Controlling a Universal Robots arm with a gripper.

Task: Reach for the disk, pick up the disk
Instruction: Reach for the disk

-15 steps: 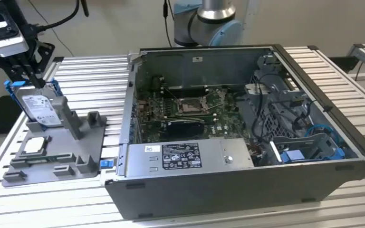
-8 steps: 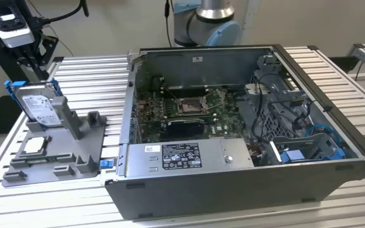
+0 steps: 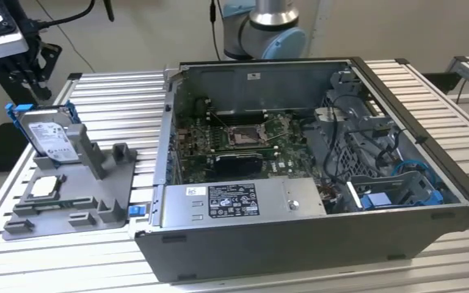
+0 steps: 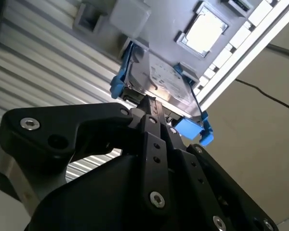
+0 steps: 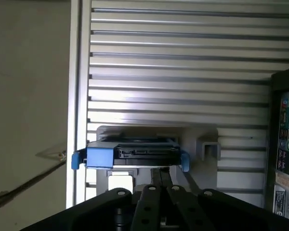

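Exterior view: the disk (image 3: 51,135) stands on edge in a grey holder (image 3: 71,204) on the worktop (image 3: 120,97), at the exterior view's left. Its long axis is upright and its label faces the camera. I see the claw (image 3: 29,91) just above it, not touching.

Second wrist view: the claw (image 4: 149,102) is closed on nothing, near the disk's (image 4: 164,79) upper edge.

First wrist view: the disk (image 5: 139,153) lies edge-on beyond the claw (image 5: 163,169).

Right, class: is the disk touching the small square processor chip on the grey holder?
Apart. The exterior view shows the disk standing upright in the grey holder, while the chip lies flat nearer the camera, with holder surface between them.
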